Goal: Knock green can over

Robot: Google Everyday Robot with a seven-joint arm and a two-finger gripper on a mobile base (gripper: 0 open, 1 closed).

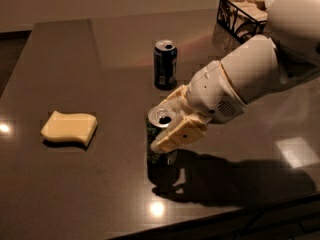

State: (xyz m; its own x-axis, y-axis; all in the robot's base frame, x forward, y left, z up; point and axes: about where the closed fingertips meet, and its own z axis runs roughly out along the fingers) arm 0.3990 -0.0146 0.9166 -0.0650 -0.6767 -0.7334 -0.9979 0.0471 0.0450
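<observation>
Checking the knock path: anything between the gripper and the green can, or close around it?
Nothing visible. The gripper is right at the green can, by its top. The blue can stands apart behind it; the sponge lies well off to the side.
</observation>
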